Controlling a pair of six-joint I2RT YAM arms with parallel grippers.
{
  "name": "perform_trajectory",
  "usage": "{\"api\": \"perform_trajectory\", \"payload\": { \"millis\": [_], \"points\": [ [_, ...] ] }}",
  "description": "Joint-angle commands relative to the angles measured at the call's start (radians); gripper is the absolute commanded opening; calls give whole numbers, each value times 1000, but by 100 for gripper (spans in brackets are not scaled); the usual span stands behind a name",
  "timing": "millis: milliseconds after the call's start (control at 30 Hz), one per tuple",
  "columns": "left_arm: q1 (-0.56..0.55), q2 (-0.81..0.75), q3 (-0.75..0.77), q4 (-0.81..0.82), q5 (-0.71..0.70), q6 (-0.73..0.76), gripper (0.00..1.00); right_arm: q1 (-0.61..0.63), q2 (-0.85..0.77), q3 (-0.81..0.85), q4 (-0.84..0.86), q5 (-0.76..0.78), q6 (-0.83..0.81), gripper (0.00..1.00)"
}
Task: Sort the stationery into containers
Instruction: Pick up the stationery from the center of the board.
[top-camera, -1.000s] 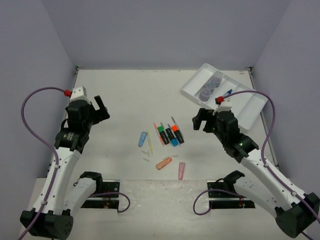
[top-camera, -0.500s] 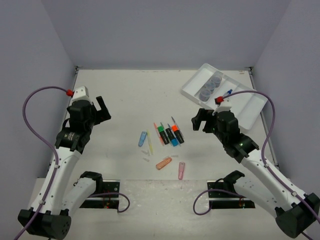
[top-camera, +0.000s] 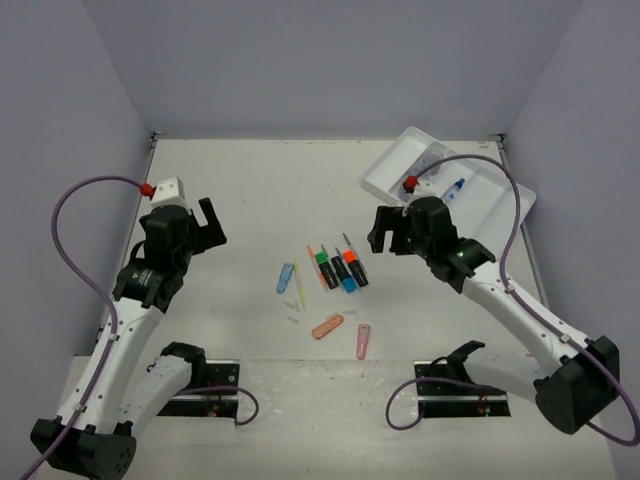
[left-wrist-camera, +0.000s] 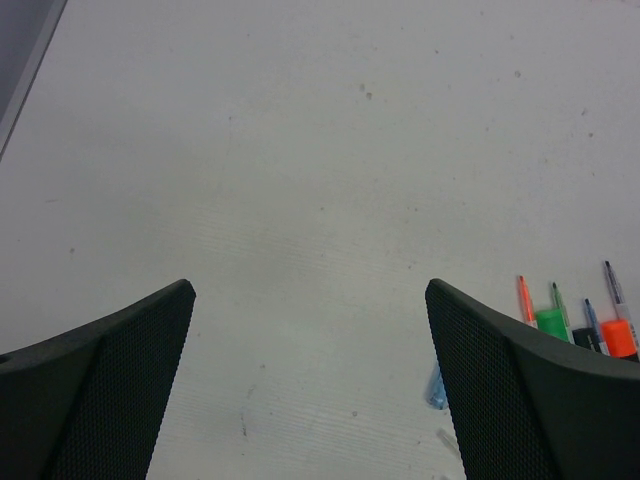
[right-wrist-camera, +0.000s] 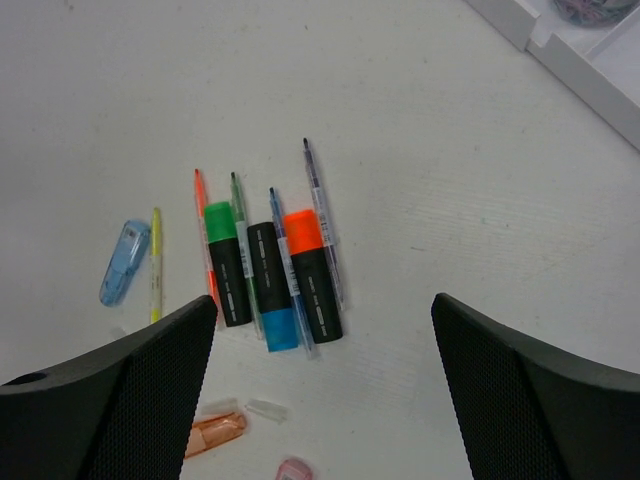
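Three black highlighters lie side by side mid-table: green-capped (top-camera: 324, 268), blue-capped (top-camera: 343, 272) and orange-capped (top-camera: 355, 268), with thin pens between them. A blue capsule (top-camera: 285, 277), a yellow pen (top-camera: 299, 283), an orange capsule (top-camera: 327, 326) and a pink capsule (top-camera: 363, 341) lie nearby. My right gripper (top-camera: 383, 232) is open and empty, hovering just right of the highlighters. Its wrist view shows the green (right-wrist-camera: 225, 265), blue (right-wrist-camera: 270, 285) and orange (right-wrist-camera: 312, 270) ones ahead of its jaws (right-wrist-camera: 325, 400). My left gripper (top-camera: 210, 222) is open and empty at the left (left-wrist-camera: 310, 400). The white tray (top-camera: 385, 180) stands at the far right.
The tray holds grey-blue pots (top-camera: 432, 155) and a blue pen (top-camera: 455, 187); my right arm hides part of it. The tray's corner shows in the right wrist view (right-wrist-camera: 590, 80). Small clear caps (right-wrist-camera: 268, 408) lie near the orange capsule (right-wrist-camera: 213, 432). Grey walls enclose the table.
My right gripper has moved left, away from the tray and closer to the highlighters. My left gripper has shifted slightly to the right. Both stay open.
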Motion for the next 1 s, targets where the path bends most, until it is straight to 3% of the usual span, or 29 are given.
{"api": "perform_trajectory", "payload": {
  "millis": [0,100,300,367,700,967],
  "points": [
    [-8,17,-10,26,6,13,100,27,146,109,-81,-7,-14,87],
    [-7,13,-12,26,10,13,100,44,244,150,-135,15,-31,77],
    [-7,5,-18,31,30,13,100,76,453,235,-174,-33,-100,45],
    [-7,4,-20,31,33,13,100,85,536,259,-185,-28,-114,40],
    [-7,-10,-23,39,51,18,100,120,713,360,-217,-8,-118,38],
    [-7,-17,-24,39,56,19,100,127,754,368,-200,-36,-123,37]
  ]
}}
